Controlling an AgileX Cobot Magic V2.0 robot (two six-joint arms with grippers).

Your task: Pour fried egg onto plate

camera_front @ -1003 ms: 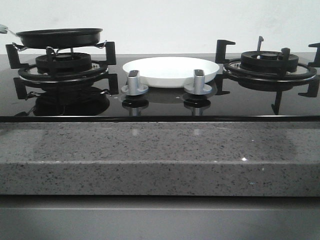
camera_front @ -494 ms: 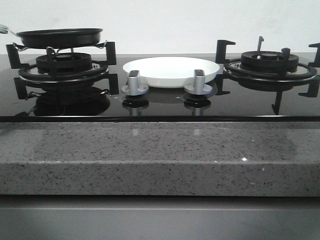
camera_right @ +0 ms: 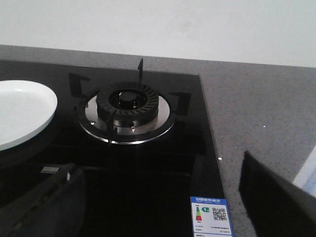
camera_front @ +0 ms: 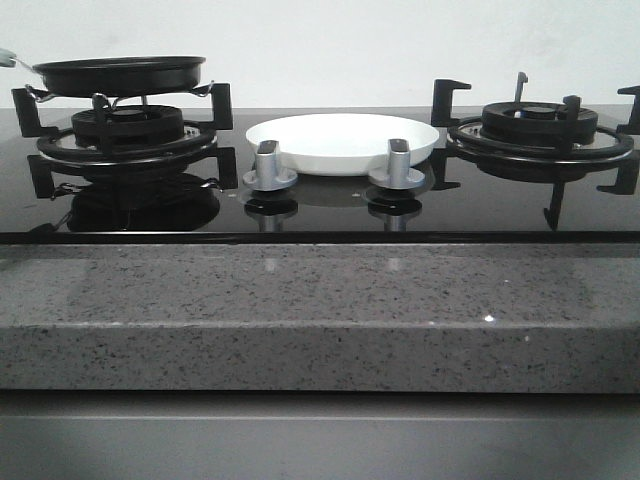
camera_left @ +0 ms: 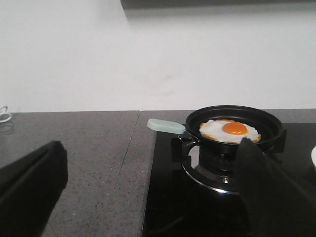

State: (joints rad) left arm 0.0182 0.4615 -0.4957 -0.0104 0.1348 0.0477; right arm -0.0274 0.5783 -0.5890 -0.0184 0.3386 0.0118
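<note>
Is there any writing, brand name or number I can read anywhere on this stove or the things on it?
Sticker on the stove's glass top, near its front right corner: blue and white, with coloured bars and a QR code; its print is too small to read.
Frying pan, fried egg, plate, knobs: no text or marks visible.
Nothing else legible in any view.

Low frontal hob (camera_front: 320, 200) view (wrists nearer)

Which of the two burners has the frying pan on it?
The left burner: the black frying pan with the fried egg sits on its grate. The right burner is bare; the plate lies between them.
</note>
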